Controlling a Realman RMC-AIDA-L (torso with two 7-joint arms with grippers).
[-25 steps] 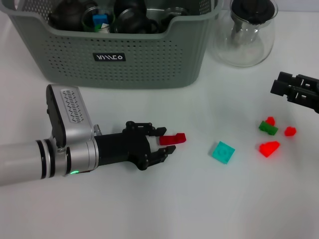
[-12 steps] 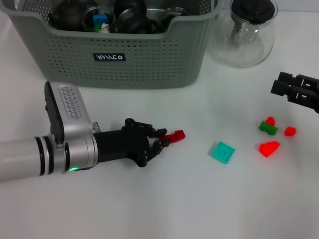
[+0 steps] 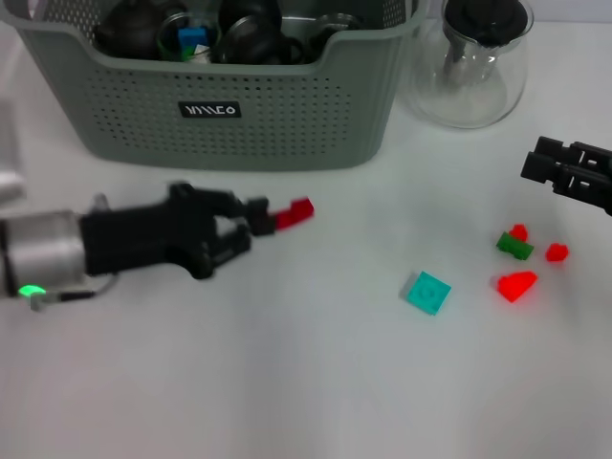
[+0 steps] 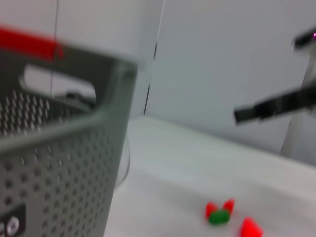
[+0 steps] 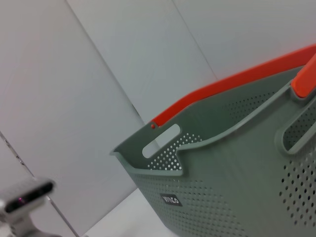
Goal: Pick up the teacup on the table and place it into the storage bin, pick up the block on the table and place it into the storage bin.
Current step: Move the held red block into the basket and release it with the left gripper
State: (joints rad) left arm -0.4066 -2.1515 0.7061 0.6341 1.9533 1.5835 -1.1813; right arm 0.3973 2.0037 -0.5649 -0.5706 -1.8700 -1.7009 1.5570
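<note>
The left gripper (image 3: 260, 219) is clamped on the red block (image 3: 295, 213), pinching one end so most of the piece juts out beyond the fingertips, held above the table (image 3: 316, 382) just in front of the storage bin (image 3: 287, 115). It looks like a small, stiff, light plastic brick, probably slick, so that end-on hold could let it pivot; a grip nearer its middle seems safer. Further out lie a teal block (image 3: 426, 292) and a cluster of red and green pieces (image 3: 521, 258). The right gripper (image 3: 566, 174) sits parked at the right edge, whether open or closed I cannot tell.
</note>
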